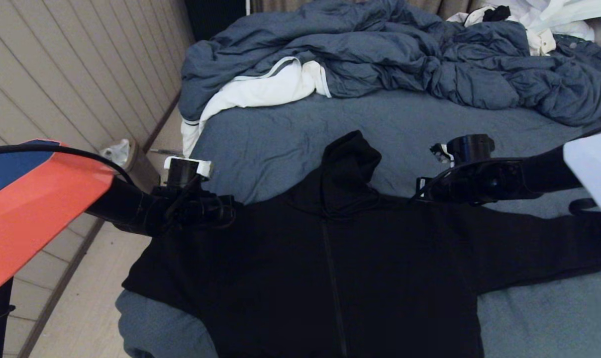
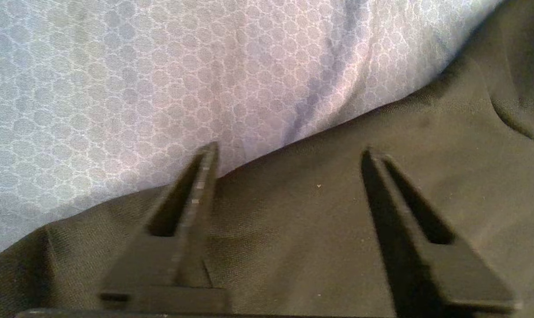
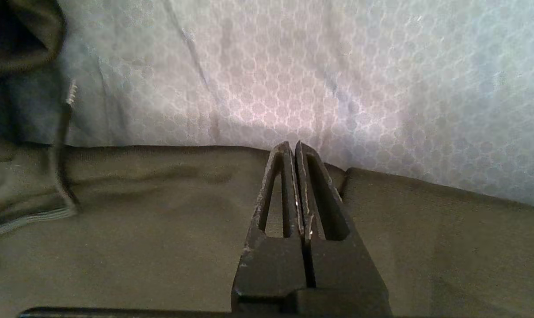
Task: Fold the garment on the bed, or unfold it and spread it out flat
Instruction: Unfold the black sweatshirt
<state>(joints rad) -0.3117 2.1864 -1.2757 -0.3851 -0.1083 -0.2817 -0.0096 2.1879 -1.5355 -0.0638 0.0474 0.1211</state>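
Observation:
The black hooded garment (image 1: pixel 330 278) lies front up and spread out on the bed (image 1: pixel 280 134), its hood pointing away from me and its sleeves out to both sides. My left gripper (image 1: pixel 226 211) hovers at the garment's left shoulder. In the left wrist view it (image 2: pixel 290 150) is open, with flat dark cloth (image 2: pixel 320 212) lying loose between the fingers at the shoulder edge against the sheet (image 2: pixel 139 88). My right gripper (image 1: pixel 422 191) is at the right shoulder. In the right wrist view it (image 3: pixel 292 145) is shut, pinching a small pucker of the shoulder edge (image 3: pixel 139 229).
A rumpled blue-grey duvet (image 1: pixel 380 54) with white lining (image 1: pixel 260 89) fills the far side of the bed, with white clothing (image 1: pixel 544 20) at the far right. A small bin (image 1: pixel 126 159) stands on the floor by the panelled wall on the left.

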